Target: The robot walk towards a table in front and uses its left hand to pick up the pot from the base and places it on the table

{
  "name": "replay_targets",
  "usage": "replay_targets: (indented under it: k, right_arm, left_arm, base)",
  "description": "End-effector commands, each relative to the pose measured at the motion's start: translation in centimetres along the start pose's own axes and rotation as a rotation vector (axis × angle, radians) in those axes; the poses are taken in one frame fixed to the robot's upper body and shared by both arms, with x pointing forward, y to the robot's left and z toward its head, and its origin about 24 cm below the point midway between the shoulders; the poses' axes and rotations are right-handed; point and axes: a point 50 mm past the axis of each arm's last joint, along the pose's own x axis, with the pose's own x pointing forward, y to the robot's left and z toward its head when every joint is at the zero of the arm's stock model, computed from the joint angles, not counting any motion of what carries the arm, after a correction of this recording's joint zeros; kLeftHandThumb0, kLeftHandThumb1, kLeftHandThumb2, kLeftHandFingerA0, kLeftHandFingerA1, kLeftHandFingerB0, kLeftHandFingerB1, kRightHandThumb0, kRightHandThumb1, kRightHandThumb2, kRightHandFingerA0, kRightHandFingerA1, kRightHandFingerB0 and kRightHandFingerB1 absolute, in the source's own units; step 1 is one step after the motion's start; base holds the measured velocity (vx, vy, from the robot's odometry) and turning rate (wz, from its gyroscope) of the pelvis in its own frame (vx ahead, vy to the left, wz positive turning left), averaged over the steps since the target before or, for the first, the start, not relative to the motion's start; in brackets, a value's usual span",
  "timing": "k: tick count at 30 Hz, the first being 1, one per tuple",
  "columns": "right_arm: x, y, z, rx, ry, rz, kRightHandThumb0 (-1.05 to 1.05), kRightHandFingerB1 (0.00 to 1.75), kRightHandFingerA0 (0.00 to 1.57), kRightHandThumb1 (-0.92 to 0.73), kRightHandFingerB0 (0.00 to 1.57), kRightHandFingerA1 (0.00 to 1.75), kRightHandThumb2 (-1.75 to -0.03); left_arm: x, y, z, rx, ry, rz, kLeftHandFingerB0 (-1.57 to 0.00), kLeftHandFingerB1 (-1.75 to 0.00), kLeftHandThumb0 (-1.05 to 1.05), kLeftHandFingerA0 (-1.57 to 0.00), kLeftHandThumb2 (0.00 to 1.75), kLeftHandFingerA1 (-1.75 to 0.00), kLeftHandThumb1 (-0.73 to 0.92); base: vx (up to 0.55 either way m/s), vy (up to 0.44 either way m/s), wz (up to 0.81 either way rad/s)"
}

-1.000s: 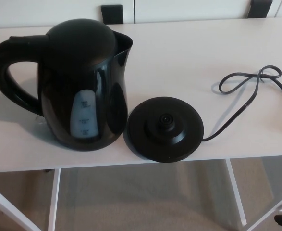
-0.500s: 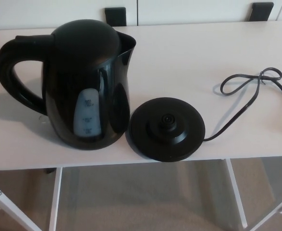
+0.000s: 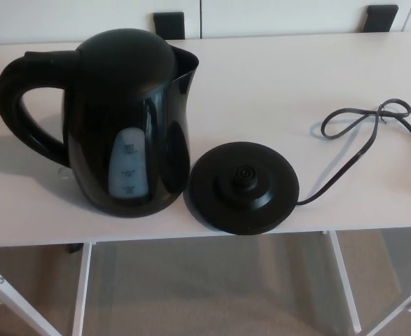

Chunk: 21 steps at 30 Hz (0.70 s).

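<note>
Since the whole view has only drifted a little, a camera shift and not a move of things, the pot (image 3: 124, 126) stands upright on the tabletop (image 3: 275, 77), just beside the base (image 3: 241, 186) at its 9 o'clock. Neither hand is in view, so their state cannot be told; the placing looks done.
</note>
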Motion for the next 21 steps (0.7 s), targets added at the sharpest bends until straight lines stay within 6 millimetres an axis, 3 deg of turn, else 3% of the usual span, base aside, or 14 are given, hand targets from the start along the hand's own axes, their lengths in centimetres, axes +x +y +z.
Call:
replay_targets:
  k: [1,3,4,9,12,13,14,15,16,21]
  right_arm:
    - [0.0,0.0,0.2,-0.006,-0.024,-0.002,-0.68,0.52,0.67,-0.36,0.51,0.62,-0.8]
    - [-0.1,0.1,0.0,-0.006,-0.024,0.004,-0.69,0.51,0.64,-0.37,0.5,0.61,-0.8]
    - [-0.2,0.3,-0.2,-0.016,-0.019,0.005,-0.68,0.4,0.68,-0.48,0.57,0.55,-0.56]
    - [0.0,0.3,0.0,-0.02,-0.024,0.004,-0.65,0.4,0.68,-0.47,0.56,0.56,-0.55]
    - [0.1,0.1,0.2,-0.058,-0.023,0.011,-0.69,0.39,0.65,-0.49,0.54,0.55,-0.56]
    - [0.2,0.1,0.4,-0.058,-0.026,0.014,-0.71,0.5,0.58,-0.37,0.47,0.62,-0.81]
    - [0.3,0.1,0.5,-0.057,-0.027,0.015,-0.71,0.5,0.58,-0.37,0.47,0.62,-0.81]
    - [0.5,0.1,0.8,-0.038,-0.029,0.012,-0.66,0.39,0.63,-0.48,0.53,0.52,-0.56]
    - [0.6,0.1,0.9,-0.039,-0.031,0.008,-0.67,0.51,0.59,-0.37,0.48,0.6,-0.8]
    - [0.6,0.1,1.0,-0.057,-0.039,-0.005,-0.68,0.51,0.6,-0.37,0.48,0.6,-0.81]
  left_arm:
    - [3.5,-1.3,0.8,0.125,0.072,0.071,0.0,-0.09,-0.72,0.0,0.85,-0.09,0.55]
    - [3.9,-1.6,0.9,0.136,0.071,0.067,0.0,-0.07,-0.74,0.0,0.85,-0.08,0.56]
    - [4.0,-2.1,0.6,0.166,0.077,0.067,0.0,-0.11,-0.72,0.0,0.88,-0.13,0.56]
    - [4.0,-2.8,-0.7,0.278,0.131,0.049,0.0,-0.13,-0.73,0.0,0.89,-0.16,0.54]
    - [3.4,-2.3,-0.7,0.427,0.14,0.066,0.0,-0.14,-0.74,0.0,0.89,-0.19,0.54]
    - [3.4,-2.2,-0.6,0.436,0.133,0.066,0.0,-0.14,-0.73,0.0,0.89,-0.2,0.54]
    - [3.3,-2.1,-0.5,0.44,0.13,0.067,0.0,-0.14,-0.73,0.0,0.89,-0.2,0.54]
    - [3.1,-1.9,0.0,0.445,0.104,0.065,0.0,-0.14,-0.72,0.0,0.88,-0.21,0.53]
    - [3.1,-1.8,0.2,0.438,0.089,0.069,0.0,-0.15,-0.7,0.0,0.87,-0.23,0.52]
    - [2.9,-1.4,0.6,0.402,0.06,0.1,0.0,-0.17,-0.69,0.0,0.86,-0.25,0.51]
  base:
    - [0.0,0.0,0.0]
    - [0.0,0.0,0.0]
    - [0.0,0.0,0.0]
    - [0.0,0.0,0.0]
    - [0.0,0.0,0.0]
    - [0.0,0.0,0.0]
    - [0.0,0.0,0.0]
    - [0.0,0.0,0.0]
    - [0.0,0.0,0.0]
    - [0.0,0.0,0.0]
